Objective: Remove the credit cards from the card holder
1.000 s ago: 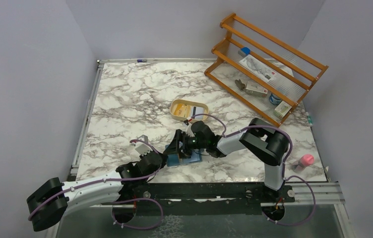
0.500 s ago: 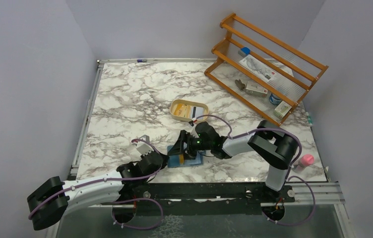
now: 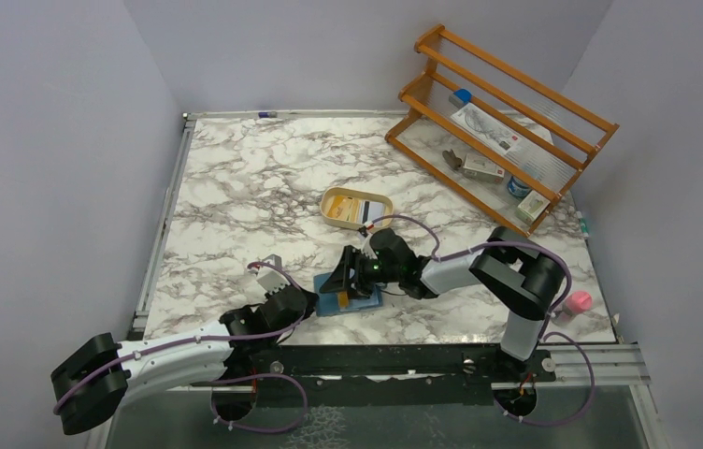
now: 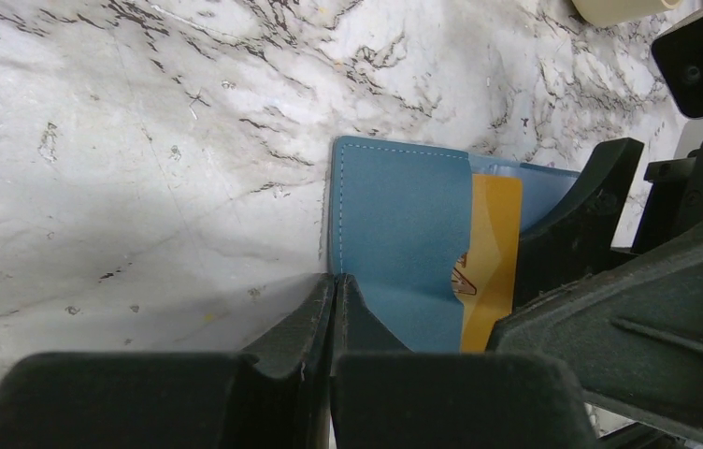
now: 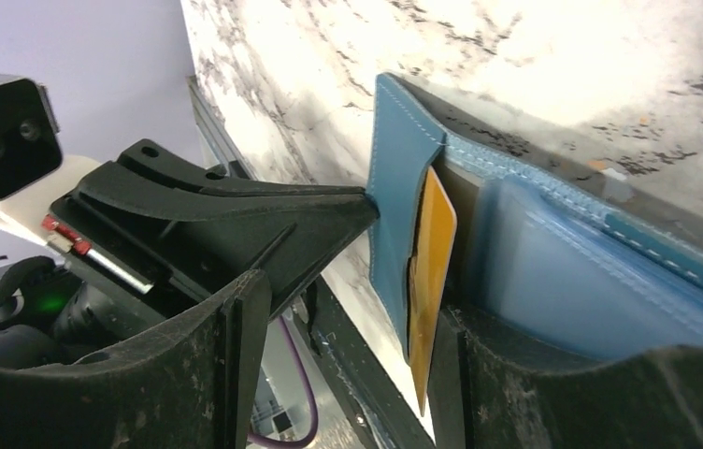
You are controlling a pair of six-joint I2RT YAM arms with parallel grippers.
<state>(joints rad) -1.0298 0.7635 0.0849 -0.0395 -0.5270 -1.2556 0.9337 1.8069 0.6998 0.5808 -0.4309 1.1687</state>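
The teal-blue card holder (image 3: 327, 305) lies open on the marble near the front edge. It also shows in the left wrist view (image 4: 394, 234) and the right wrist view (image 5: 394, 187). A yellow-orange credit card (image 4: 493, 243) sticks partway out of its pocket (image 5: 427, 271). My left gripper (image 4: 334, 292) is shut, its tips pinched on the holder's left edge (image 3: 310, 301). My right gripper (image 5: 348, 374) is open over the holder (image 3: 346, 282), its jaws on either side of the yellow-orange card, which lies against one finger (image 5: 465, 374). Paler blue inner pockets (image 5: 572, 281) show behind.
A tan oval dish (image 3: 334, 200) holding cards sits behind the holder. A tipped wooden rack (image 3: 502, 131) with small items fills the back right. A pink object (image 3: 577, 302) stands at the right front. The table's front rail (image 3: 404, 360) is close.
My right gripper has shifted slightly right over the holder. The yellow-orange card now shows in the top view between its jaws. The left gripper has stayed at the holder's edge.
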